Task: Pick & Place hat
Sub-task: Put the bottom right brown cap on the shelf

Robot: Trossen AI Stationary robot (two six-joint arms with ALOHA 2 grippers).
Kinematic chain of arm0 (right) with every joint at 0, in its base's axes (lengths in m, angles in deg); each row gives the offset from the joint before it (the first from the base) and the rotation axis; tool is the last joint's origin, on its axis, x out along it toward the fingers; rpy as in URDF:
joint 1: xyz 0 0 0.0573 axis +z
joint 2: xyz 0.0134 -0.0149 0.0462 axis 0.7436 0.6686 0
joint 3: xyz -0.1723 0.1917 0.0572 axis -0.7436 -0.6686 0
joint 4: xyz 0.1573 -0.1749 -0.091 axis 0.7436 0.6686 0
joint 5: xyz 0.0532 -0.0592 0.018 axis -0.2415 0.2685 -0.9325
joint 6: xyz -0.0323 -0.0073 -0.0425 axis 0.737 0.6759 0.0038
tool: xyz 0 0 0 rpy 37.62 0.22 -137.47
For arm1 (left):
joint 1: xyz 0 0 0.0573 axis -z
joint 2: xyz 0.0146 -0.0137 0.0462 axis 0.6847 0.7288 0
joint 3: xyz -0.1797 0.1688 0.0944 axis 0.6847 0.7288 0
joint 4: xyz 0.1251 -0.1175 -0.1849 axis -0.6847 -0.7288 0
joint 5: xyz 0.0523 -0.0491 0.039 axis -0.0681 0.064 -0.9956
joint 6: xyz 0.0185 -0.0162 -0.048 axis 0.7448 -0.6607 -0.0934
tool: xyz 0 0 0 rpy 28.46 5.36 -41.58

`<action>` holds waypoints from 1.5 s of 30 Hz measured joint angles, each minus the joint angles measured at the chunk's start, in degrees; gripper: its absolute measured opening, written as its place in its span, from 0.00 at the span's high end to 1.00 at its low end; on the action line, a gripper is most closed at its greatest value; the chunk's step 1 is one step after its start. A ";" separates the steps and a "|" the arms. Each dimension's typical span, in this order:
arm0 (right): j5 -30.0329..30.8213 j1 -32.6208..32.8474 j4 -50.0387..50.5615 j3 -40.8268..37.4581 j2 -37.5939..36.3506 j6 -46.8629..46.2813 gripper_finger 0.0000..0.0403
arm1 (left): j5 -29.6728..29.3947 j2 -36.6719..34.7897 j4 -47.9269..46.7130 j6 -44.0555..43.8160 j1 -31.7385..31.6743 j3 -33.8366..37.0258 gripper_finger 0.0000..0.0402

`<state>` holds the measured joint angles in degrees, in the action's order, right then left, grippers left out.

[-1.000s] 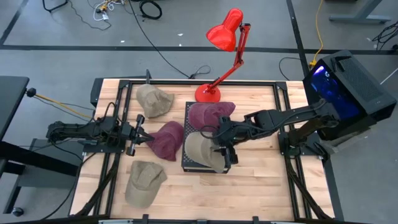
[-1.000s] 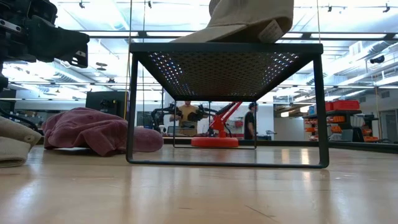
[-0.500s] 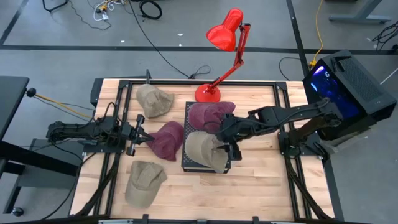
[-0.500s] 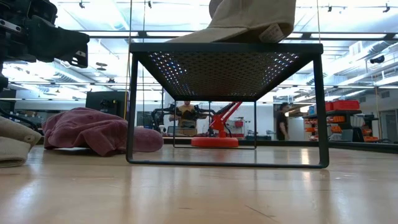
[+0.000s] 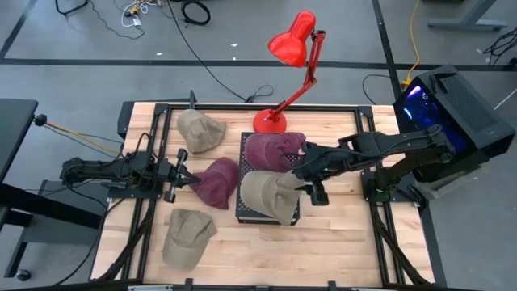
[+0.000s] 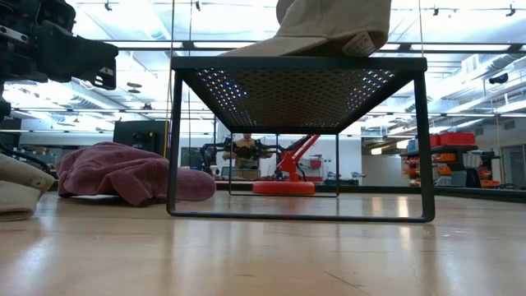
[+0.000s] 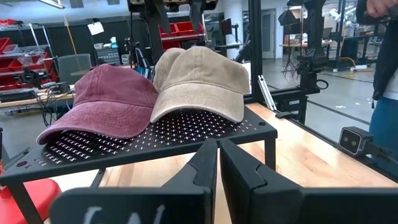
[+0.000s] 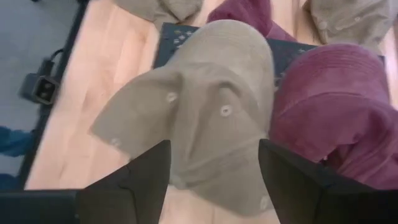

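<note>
The tan hat (image 5: pixel 265 196) lies on the black rack (image 5: pixel 246 212) beside a maroon hat (image 5: pixel 273 151). It looks soft and light; the stiffer brim is probably the best hold. The right gripper (image 5: pixel 313 189) hovers just beside it, partly open and empty. The left gripper (image 5: pixel 182 175) waits closed and empty near another maroon hat (image 5: pixel 216 181) on the table (image 5: pixel 339 234).

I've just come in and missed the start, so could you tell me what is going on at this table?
The robot is sorting hats onto a black mesh stand. A tan cap and a maroon cap already sit on it. The right gripper hovers open beside the tan cap, holding nothing. The left gripper waits shut, empty, next to a maroon hat lying on the table. Two more tan hats lie on the wood.
</note>
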<state>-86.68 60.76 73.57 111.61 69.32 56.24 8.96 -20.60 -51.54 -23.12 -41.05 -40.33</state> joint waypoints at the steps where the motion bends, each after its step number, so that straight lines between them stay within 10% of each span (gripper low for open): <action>1: -0.67 0.26 0.46 0.00 -0.47 0.00 0.39 | 0.00 0.00 0.04 0.00 0.00 0.00 0.94; 26: -4.97 6.64 2.26 -12.16 -1.77 -1.70 0.98 | 0.00 0.00 0.01 0.00 0.00 0.00 0.94; 45: 17.44 6.44 -5.39 -16.50 -1.77 1.55 1.00 | 0.00 0.00 0.01 0.00 0.01 0.01 0.94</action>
<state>-69.24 67.20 68.19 95.11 67.55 57.80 8.96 -20.60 -51.52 -23.12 -41.04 -40.32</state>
